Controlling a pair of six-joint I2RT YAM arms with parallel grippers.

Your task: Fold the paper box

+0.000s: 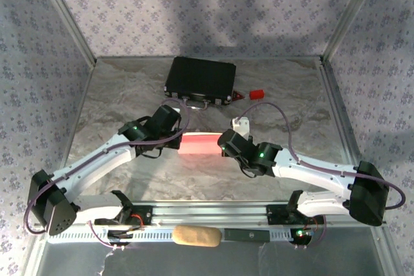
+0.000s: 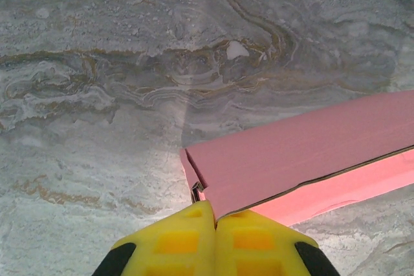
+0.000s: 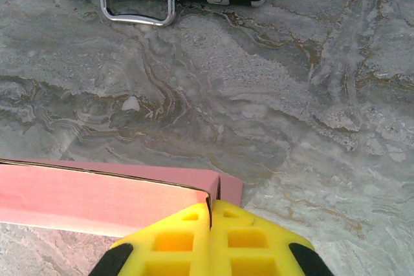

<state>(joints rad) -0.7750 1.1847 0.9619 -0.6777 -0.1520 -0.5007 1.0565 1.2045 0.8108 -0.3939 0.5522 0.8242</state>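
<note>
Marbled table (image 1: 129,101), paper box (image 1: 202,143) between the two jaws, each clenched on one end

My arms reach inward, wrists facing each other; left gripper (image 2: 215,214) and right gripper (image 3: 210,208) are each clamped on an end of the paper box (image 2: 310,153).

The left gripper (image 2: 215,221), with blocky yellow fingertips (image 2: 171,240), sat at the bottom centre with its jaws pressed together. A long, flat paper box (image 2: 310,147) of thin pink card ran from there up and out past the right edge. Its near corner edge disappeared into the seam between the jaws. A paler pink side face showed below the top panel. The box lay on a grey, marble-patterned table surface (image 2: 129,95).
</note>
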